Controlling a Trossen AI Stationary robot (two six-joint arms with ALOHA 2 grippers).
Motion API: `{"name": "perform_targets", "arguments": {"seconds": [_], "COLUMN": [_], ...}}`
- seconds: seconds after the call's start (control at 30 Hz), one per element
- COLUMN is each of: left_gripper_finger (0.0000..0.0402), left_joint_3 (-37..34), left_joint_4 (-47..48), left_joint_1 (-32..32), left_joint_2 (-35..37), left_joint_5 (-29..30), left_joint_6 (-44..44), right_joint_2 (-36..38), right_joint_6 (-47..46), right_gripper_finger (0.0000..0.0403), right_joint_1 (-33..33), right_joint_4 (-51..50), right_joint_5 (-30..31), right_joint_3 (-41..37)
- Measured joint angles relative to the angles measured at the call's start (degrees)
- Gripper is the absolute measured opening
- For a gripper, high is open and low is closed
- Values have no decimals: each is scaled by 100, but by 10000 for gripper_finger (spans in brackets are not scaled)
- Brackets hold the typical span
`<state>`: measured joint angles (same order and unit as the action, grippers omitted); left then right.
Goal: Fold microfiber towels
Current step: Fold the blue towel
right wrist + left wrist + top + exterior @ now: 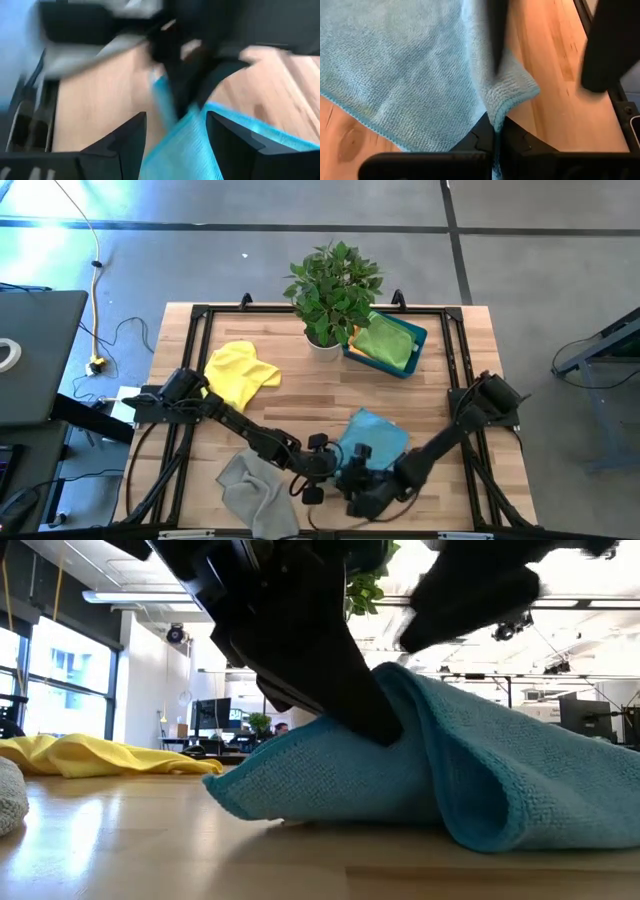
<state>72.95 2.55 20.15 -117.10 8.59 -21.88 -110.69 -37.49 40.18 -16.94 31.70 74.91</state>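
A light blue microfiber towel lies rumpled on the wooden table, near its front edge. My left gripper is shut on the towel at its near side. My right gripper is open right beside it, with no cloth between its fingers. A yellow towel lies at the far left and a grey towel at the near left, both flat on the table. Green towels lie in a teal bin at the back. My left gripper pinches the blue towel's hemmed edge at a corner between its two shut fingers, slanting down from the table's left. The cloth is raised into a ridge there; the rest lies on the table. My right gripper: its open fingers are in the air above the towel, clear of the edge.
A leafy potted plant stands at the back middle, next to the teal bin. Bare wood lies between the yellow and blue towels. A black frame runs round the table's edges.
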Motion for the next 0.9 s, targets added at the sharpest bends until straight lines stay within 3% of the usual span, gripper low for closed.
{"name": "perform_targets", "arguments": {"seconds": [0.27, 0.5, 0.9], "left_gripper_finger": [1, 1, 1], "left_joint_3": [0, 0, 0], "left_joint_4": [157, 168, 151], "left_joint_1": [-106, -106, -50], "left_joint_2": [0, 0, 0], "left_joint_5": [-116, -122, -385], "left_joint_6": [38, 7, -43], "right_joint_2": [-361, -898, -964], "right_joint_6": [1252, 1401, 1505], "right_gripper_finger": [197, 197, 197], "right_joint_1": [800, 730, 338], "right_joint_4": [70, 179, 185], "right_joint_5": [239, 583, -211], "right_joint_3": [2, 0, 0]}}
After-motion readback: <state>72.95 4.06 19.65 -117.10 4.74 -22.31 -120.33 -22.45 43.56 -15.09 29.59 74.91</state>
